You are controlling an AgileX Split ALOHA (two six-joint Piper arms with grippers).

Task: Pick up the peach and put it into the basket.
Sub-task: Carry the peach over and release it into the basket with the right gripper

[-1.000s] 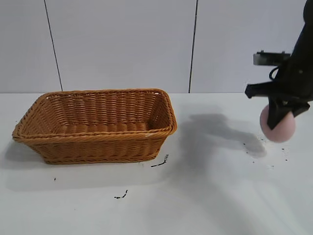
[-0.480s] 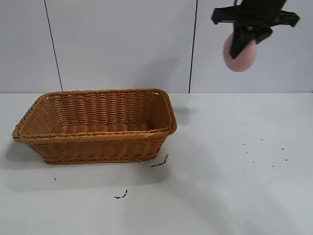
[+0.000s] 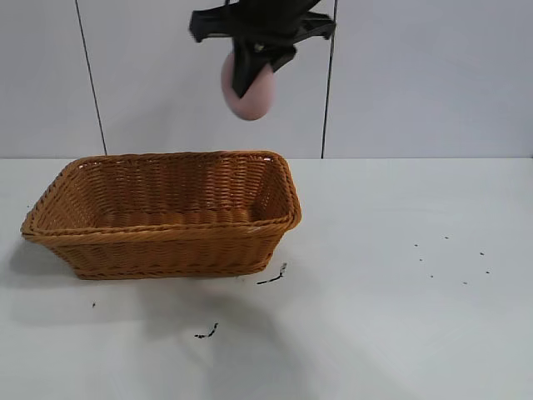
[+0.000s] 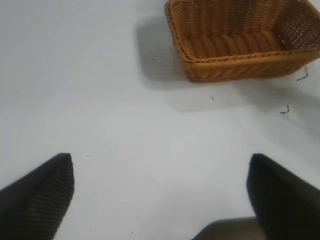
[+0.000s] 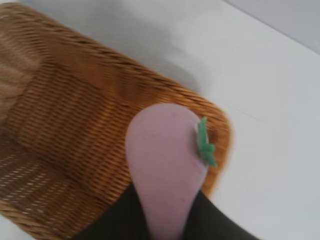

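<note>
Basket (image 4: 240,47) at upper right of frame, orange-brown wicker, cut off by top and right edges, interior bare where visible. Basket rests on white desk (image 4: 115,125), soft shadow on desk just left of and below it. Small dark specks on desk near basket's lower right: one at right edge, one a little lower. Left gripper (image 4: 160,200) at bottom of frame: two dark fingertips in lower left and lower right corners, jaws spread wide apart, bare desk between them.
</note>
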